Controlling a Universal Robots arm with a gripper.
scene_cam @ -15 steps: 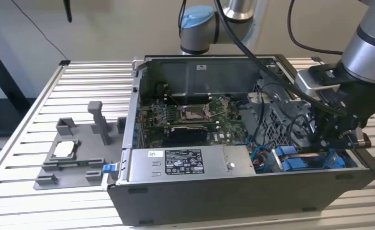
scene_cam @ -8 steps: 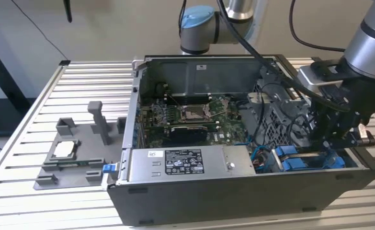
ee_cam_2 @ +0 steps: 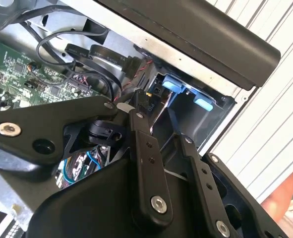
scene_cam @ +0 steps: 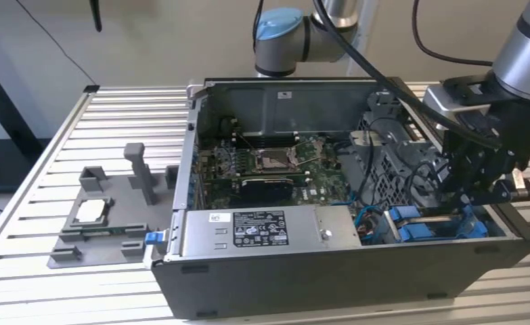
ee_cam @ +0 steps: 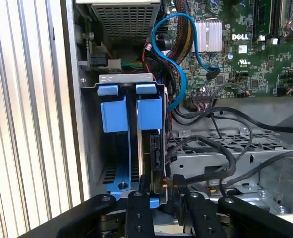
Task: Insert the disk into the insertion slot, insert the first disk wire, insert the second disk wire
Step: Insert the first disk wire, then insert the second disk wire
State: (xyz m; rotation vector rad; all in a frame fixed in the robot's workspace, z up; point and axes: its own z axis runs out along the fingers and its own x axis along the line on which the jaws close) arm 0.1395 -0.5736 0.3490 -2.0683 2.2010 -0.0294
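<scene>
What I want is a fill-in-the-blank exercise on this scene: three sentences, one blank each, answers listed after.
1. In the first wrist view, ____ blue carriers sit side by side in the insertion slot.
2. The end effector hangs over the computer case at the exterior view's ____ end.
3. The grey fixture lies on the table at the exterior view's ____ of the case.
Answers: two; right; left.

tabletop (scene_cam: pixel 30 223): slatted metal | open computer case (scene_cam: pixel 337 277): around the gripper (scene_cam: pixel 475 193) | grey fixture plate (scene_cam: pixel 102 227): beside case, well apart from gripper
</scene>
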